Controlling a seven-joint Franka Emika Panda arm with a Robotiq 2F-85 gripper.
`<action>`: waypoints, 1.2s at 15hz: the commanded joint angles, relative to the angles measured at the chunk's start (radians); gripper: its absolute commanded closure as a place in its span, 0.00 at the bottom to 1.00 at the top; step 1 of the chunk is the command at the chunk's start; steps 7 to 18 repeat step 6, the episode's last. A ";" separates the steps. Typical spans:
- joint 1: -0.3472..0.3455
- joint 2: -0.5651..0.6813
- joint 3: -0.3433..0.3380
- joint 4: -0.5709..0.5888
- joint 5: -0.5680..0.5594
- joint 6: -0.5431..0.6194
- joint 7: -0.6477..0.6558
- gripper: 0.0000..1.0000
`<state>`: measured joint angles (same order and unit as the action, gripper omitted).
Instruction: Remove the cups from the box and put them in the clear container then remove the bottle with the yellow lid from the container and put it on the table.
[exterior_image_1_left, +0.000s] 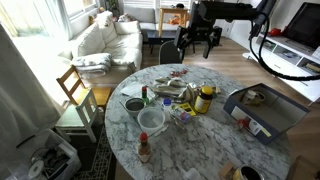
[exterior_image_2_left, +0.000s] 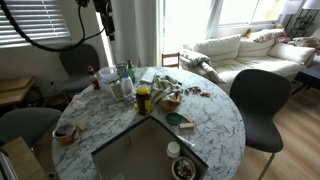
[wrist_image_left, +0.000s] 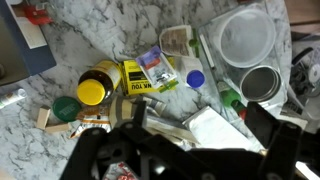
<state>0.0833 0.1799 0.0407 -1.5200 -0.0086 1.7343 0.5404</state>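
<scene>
My gripper (exterior_image_1_left: 198, 44) hangs high over the table's far side, open and empty. In the wrist view the gripper (wrist_image_left: 200, 118) frames the clutter below. The grey-blue box (exterior_image_1_left: 285, 118) lies at the table edge. In an exterior view two small round cups (exterior_image_2_left: 180, 160) sit in a corner of the box (exterior_image_2_left: 130, 160), one wider and whitish; they are too small to make out well. The whitish see-through clear container (wrist_image_left: 247, 35) stands on the table beside a dull grey metal cup (wrist_image_left: 262, 85) with a dark inside. The bottle with the yellow lid (wrist_image_left: 92, 90) stands upright on the table, apart from the container.
The round marble table holds clutter: a yellow packet (wrist_image_left: 148, 75), a green lid (wrist_image_left: 65, 108), a blue cap (wrist_image_left: 196, 78), papers, and red-capped sauce bottles (exterior_image_1_left: 144, 150). A small bowl (exterior_image_2_left: 65, 130) sits near the rim. Chairs (exterior_image_2_left: 262, 100) ring the table.
</scene>
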 joint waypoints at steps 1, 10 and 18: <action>0.005 -0.002 -0.005 0.007 -0.009 -0.038 -0.038 0.00; 0.003 -0.007 -0.005 0.008 -0.022 -0.065 -0.089 0.00; 0.003 -0.007 -0.005 0.008 -0.022 -0.065 -0.089 0.00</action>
